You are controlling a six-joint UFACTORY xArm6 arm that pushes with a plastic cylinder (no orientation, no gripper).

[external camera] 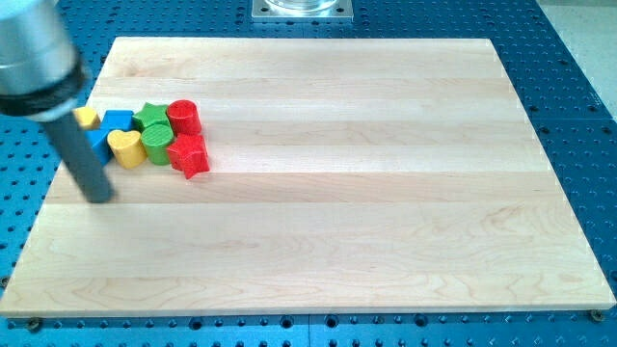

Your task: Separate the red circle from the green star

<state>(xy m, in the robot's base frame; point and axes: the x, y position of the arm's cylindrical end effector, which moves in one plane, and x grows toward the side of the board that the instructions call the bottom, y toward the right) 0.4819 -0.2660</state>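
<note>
The red circle [184, 117] stands at the right end of a tight cluster at the board's left side. The green star [150, 118] sits right beside it on its left, touching it. Below them are a green cylinder [157, 144] and a red star [189, 154]. My tip [99, 198] rests on the board below and left of the cluster, apart from every block. The rod rises from it toward the view's top left and hides part of the blue blocks.
A yellow heart [125, 147], a blue block [118, 120], another blue block [98, 143] and a small yellow block [87, 118] fill the cluster's left part. The wooden board [366, 193] lies on a blue perforated table. A metal mount [304, 10] sits at the view's top.
</note>
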